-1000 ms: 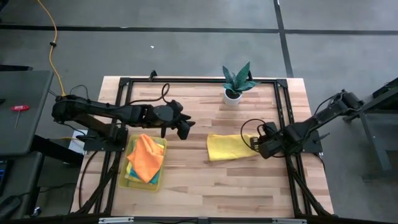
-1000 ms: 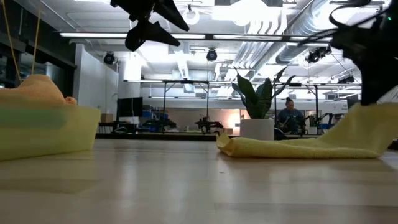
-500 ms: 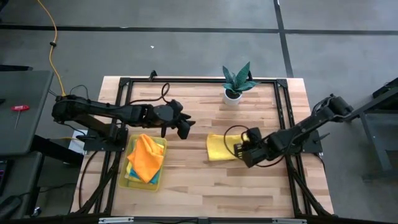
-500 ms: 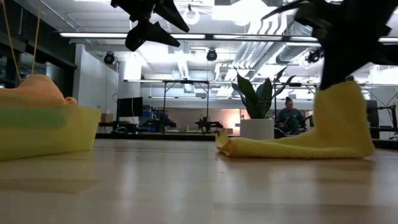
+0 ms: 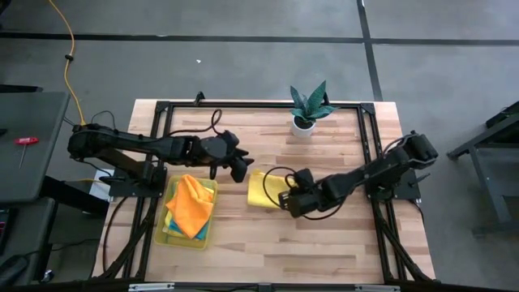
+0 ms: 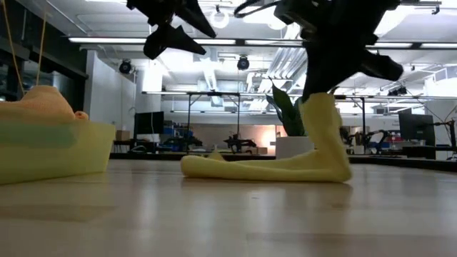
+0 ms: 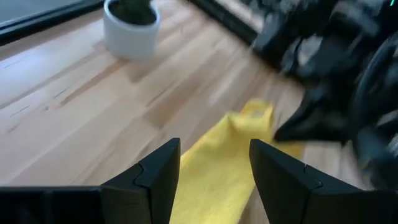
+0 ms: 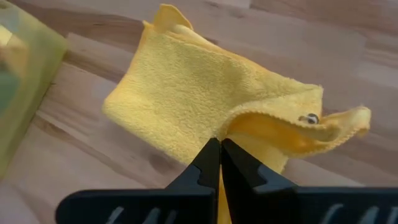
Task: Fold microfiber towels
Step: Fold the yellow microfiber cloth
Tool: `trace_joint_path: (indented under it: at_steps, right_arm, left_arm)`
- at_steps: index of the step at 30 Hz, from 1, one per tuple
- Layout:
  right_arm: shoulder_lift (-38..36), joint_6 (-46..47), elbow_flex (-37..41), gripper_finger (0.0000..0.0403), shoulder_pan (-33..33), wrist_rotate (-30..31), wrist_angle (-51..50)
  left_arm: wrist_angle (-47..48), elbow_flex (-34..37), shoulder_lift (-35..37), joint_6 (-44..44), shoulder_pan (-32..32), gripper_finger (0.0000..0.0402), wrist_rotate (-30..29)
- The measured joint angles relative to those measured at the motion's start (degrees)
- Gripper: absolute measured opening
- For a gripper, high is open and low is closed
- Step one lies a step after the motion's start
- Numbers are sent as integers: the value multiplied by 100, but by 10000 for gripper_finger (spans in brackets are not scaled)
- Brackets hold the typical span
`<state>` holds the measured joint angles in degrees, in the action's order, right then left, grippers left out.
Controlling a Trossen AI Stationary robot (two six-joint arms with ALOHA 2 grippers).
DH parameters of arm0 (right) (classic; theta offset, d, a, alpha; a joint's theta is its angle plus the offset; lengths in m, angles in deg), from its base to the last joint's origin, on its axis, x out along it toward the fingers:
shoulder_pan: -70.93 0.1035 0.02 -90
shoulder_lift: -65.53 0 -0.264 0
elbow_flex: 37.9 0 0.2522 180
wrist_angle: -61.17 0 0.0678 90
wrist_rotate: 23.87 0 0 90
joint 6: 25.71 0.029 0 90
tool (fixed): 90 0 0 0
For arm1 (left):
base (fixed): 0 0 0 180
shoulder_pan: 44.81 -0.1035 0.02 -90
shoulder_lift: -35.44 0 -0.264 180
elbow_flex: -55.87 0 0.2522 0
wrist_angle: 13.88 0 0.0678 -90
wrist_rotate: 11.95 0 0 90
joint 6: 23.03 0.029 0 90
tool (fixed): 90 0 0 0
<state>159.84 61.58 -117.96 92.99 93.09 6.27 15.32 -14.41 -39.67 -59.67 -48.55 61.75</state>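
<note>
High view showing the right gripper (image 5: 289,200) near the middle of the table (image 5: 340,243), pinching one edge of a yellow towel (image 5: 261,188) and carrying that edge across the rest of the cloth toward the tray side. Low view showing the pinched edge lifted well clear of the wood, the remainder lying flat in a long low roll. Right wrist view confirming fingers closed tight on the towel's hem, fabric bunching in a loop just past the tips.

Judging the step in hand as folding the yellow towel in half. Doing it well probably meaning: keeping the grip firm while travelling, holding the raised edge high enough to avoid dragging the lower layer, lining it up over the far edge before lowering, then releasing only once the layers are lying flush. Risking a crooked fold if the bottom layer is sliding along.

Left gripper (image 5: 241,169) hanging above the table just beside the towel's far left corner, fingers standing apart with nothing between them, as seen in the left wrist view; well placed for pinning the cloth if needed.

Orange towel (image 5: 190,205) and others piling in the yellow tray (image 5: 212,219), beside the left arm, well apart from both grippers. Potted plant (image 5: 307,107) standing at the table's far edge.
</note>
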Motion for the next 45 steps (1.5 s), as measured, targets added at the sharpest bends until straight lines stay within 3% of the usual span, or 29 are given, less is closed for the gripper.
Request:
trace_joint_path:
  at_steps: [6, 11, 14, 21, 32, 38, 45]
  right_arm:
    - [-180, -246, -46, 0, -70, -52, -255]
    - [-362, -250, -39, 0, -72, -70, -618]
    - [-421, -252, -39, 0, -72, -94, -704]
    - [-472, -355, -37, 0, -72, -108, -724]
    - [-472, -637, -37, 0, -68, -252, -187]
    - [-472, -976, -37, 0, -156, -252, 613]
    - [-443, -1048, -37, 0, -221, -245, 740]
  left_arm:
    - [604, 1, -361, 294, 255, 159, 55]
    - [579, 2, -1318, 268, 534, 59, 127]
    - [634, 5, -1997, 278, 619, 10, 553]
    - [985, -178, -2875, 1001, 601, 1, 1237]
    - [569, -293, -3128, 2468, 571, 0, 1199]
    - [63, -297, -3285, 2589, 549, 0, 1388]
    - [-532, -293, -3344, 2487, 585, 0, 1395]
